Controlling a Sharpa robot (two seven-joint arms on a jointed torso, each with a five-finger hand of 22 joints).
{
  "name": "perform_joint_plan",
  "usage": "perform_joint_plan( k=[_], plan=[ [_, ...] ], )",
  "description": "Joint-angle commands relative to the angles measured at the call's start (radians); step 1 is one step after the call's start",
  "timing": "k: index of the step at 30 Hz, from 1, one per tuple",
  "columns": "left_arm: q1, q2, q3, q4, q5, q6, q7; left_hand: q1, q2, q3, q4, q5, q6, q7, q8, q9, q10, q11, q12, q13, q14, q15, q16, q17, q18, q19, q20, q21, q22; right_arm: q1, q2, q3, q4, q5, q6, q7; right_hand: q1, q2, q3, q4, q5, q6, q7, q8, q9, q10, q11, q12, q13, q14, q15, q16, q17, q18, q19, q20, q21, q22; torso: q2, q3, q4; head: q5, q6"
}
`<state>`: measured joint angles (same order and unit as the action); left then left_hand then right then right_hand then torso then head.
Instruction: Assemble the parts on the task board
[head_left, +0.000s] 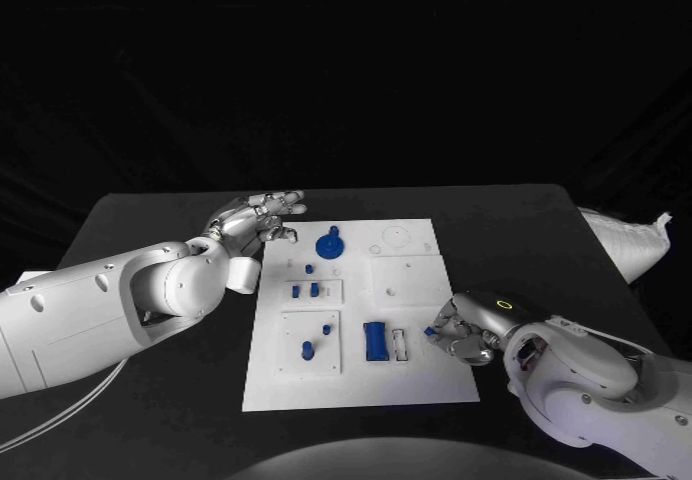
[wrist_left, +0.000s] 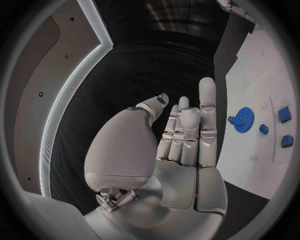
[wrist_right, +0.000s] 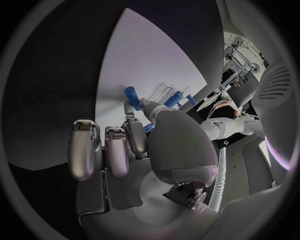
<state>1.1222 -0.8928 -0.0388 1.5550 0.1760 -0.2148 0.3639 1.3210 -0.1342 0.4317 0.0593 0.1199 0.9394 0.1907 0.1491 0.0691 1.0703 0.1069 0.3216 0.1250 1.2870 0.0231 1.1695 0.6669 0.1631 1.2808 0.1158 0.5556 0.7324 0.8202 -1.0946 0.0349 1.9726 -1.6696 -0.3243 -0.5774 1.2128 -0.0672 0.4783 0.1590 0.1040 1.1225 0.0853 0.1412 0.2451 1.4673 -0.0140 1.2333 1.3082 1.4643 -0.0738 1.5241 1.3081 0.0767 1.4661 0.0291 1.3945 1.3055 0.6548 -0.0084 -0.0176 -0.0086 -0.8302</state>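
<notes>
While the task board lies flat in the middle of the black worktop, its long axis runs from six o'clock to twelve o'clock in the head view. A blue gear sits near its twelve o'clock end, two small blue blocks lie side by side in a recess below it, and a long blue bar lies in the lower half with its length running six to twelve.

At the board's three o'clock edge, level with the bar, the right robot hand rests with its fingers curled, pinching a small blue peg at its fingertips; in the right wrist view the peg stands out beyond the fingers, pointing at the white plate.

Up at ten o'clock from the board, just beside its far corner, the left robot hand hovers with straight, spread fingers and nothing in it; the gear lies at three o'clock of it, apart.

A white bag lies off the worktop at three o'clock. The room behind is dark.
</notes>
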Motion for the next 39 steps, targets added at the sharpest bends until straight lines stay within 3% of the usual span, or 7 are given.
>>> perform_joint_plan(
  k=[1,13,26,39],
  plan=[
    [0.0,0.0,0.001,0.003,-0.006,0.02,0.003,0.006,0.005,-0.001,-0.006,0.003,-0.005,0.001,0.003,-0.001,-0.007,0.003,0.004,0.002,-0.006,-0.002,-0.002,-0.001,0.019,-0.009,0.001,-0.003,-0.001,-0.001,0.003,0.001,0.008,0.061,-0.071,-0.004,-0.004,-0.013,-0.001,-0.008,-0.005,0.02,-0.015,-0.003,0.001,0.007,0.003,0.007,0.059,0.092,-0.005,0.006,0.192,-0.02,0.021,-0.005,0.007,0.001,0.0,-0.0003,0.001,0.001,-0.001],
    [-0.001,-0.001,0.001,0.006,-0.006,0.021,0.003,0.006,0.005,-0.001,-0.006,0.003,-0.005,0.001,0.003,-0.001,-0.007,0.003,0.004,0.002,-0.006,-0.002,-0.002,-0.001,0.019,-0.009,0.001,-0.003,-0.001,-0.001,0.044,0.002,0.011,0.135,-0.133,0.005,-0.019,-0.036,-0.011,-0.017,-0.007,0.03,-0.018,-0.002,0.005,0.013,0.001,0.021,0.068,0.093,-0.007,0.009,0.197,-0.021,0.024,-0.006,0.012,0.008,0.001,-0.0003,0.0009,0.004,-0.006],
    [-0.001,-0.002,0.001,0.009,-0.006,0.022,0.003,0.006,0.005,-0.001,-0.006,0.003,-0.005,0.001,0.003,-0.001,-0.007,0.003,0.004,0.002,-0.006,-0.002,-0.002,-0.001,0.019,-0.009,0.001,-0.003,-0.001,-0.001,0.091,0.001,-0.014,0.208,-0.092,-0.013,-0.062,-0.041,-0.06,-0.021,0.071,0.071,-0.034,0.013,0.025,0.028,-0.012,0.055,0.093,0.094,-0.017,0.011,0.202,-0.023,0.028,-0.015,0.019,0.018,0.001,0.0006,-0.0003,0.007,-0.009],
    [-0.001,-0.001,0.001,0.008,-0.006,0.025,0.001,0.005,0.004,-0.002,-0.007,0.003,-0.007,0.002,0.004,-0.001,-0.01,0.004,0.007,0.001,-0.008,-0.002,-0.002,-0.003,0.019,-0.01,0.002,-0.004,-0.002,-0.001,0.116,0.001,-0.034,0.213,-0.071,-0.025,-0.074,-0.028,-0.102,-0.028,0.111,0.1,-0.052,0.036,0.057,0.033,-0.027,0.047,0.091,0.094,-0.03,0.011,0.202,-0.023,0.029,-0.026,0.02,0.022,0.0,0.0012,-0.0008,0.007,-0.011]
  ],
)
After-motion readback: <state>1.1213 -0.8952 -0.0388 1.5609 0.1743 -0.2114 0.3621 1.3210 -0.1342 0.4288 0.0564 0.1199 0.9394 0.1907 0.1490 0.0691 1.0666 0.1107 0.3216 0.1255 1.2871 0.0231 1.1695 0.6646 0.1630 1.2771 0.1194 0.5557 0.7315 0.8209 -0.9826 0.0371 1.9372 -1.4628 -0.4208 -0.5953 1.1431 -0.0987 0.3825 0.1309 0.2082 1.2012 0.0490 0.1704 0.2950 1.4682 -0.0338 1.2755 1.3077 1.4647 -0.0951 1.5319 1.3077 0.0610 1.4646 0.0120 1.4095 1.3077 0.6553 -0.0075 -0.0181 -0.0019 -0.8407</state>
